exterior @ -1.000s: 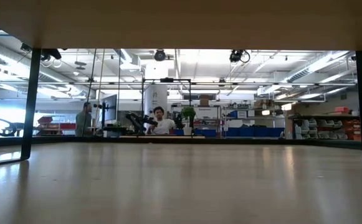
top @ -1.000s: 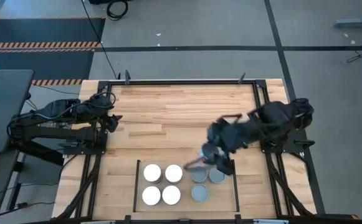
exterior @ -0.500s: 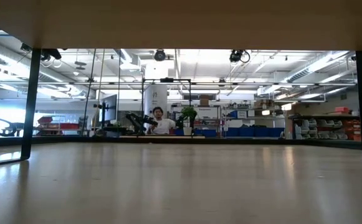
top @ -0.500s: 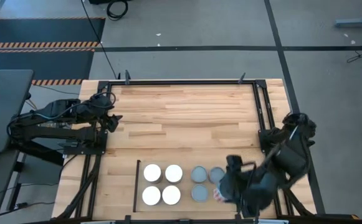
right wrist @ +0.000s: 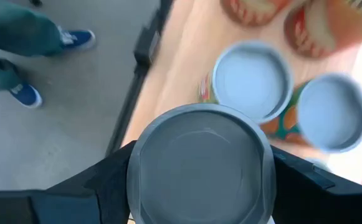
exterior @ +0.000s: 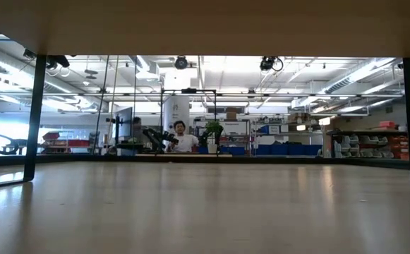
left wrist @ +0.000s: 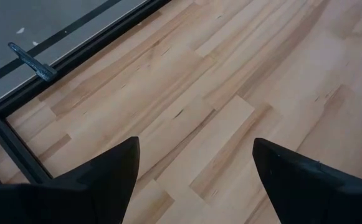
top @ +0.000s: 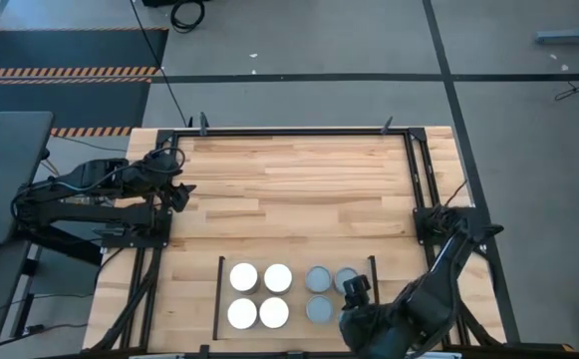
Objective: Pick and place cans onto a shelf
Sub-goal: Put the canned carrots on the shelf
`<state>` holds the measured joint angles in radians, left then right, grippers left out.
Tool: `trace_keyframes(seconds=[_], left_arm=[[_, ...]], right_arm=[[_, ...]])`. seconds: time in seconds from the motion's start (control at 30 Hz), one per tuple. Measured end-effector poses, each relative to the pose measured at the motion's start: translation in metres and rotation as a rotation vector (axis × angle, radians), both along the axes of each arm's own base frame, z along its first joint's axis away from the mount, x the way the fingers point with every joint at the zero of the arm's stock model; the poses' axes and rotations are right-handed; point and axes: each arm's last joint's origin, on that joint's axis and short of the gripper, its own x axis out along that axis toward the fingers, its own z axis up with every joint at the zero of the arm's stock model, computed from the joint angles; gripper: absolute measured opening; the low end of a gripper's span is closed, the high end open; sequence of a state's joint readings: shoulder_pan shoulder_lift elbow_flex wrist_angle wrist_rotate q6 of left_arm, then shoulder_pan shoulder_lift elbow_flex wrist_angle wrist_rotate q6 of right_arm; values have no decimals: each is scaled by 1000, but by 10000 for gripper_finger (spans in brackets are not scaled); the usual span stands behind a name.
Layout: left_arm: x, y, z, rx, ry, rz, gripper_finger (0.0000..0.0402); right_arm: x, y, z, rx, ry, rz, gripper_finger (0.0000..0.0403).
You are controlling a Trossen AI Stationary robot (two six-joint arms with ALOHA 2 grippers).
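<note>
The shelf (top: 217,299) is a pale panel between two black rails at the table's near edge. On it stand several white-topped cans (top: 259,295) and three grey-topped cans (top: 318,280), upright on their bases. The grey tops also show in the right wrist view (right wrist: 252,78). My right gripper (top: 355,299) is over the shelf's near right corner, shut on a fourth grey-topped can (right wrist: 199,162). My left gripper (top: 181,194) is open and empty over bare planks at the table's left (left wrist: 193,186). The low view shows no can and no gripper. My right gripper pinches the grey-topped can by two opposite sides just below its top rim (right wrist: 134,177), between its two fingers (right wrist: 100,186). The fingers come from above, pointing down. The can is upright, top up. Whether its base rests on the shelf I cannot tell.
The two nearest grey-topped cans stand close beyond the held can (right wrist: 333,112). The shelf's right rail (top: 376,289) runs beside my right gripper. A person's legs and blue shoes (right wrist: 19,93) show on the floor past the table's near edge. Bare planks (top: 299,189) fill the table's far half.
My right gripper has swung with the can from above the shelf's far right edge toward the table's near edge. The arm has turned about and now reaches in from the near right corner. My left arm has kept still.
</note>
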<state>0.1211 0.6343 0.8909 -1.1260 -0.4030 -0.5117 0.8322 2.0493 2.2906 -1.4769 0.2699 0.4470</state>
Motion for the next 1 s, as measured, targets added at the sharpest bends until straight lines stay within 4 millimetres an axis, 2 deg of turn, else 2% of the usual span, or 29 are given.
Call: trace_keyframes(seconds=[0.13, 0.4, 0.6, 1.0], left_arm=[[0, 0, 0, 0, 0, 0, 316], [0, 0, 0, 0, 0, 0, 316], [0, 0, 0, 0, -4, 0, 316], [1, 0, 0, -2, -7, -2, 316]], right_arm=[[2, 1, -16, -42, 75, -103, 290], [7, 1, -24, -26, 49, -263, 290], [7, 1, -36, -56, 72, -292, 290], [15, -7, -38, -66, 84, -311, 303]])
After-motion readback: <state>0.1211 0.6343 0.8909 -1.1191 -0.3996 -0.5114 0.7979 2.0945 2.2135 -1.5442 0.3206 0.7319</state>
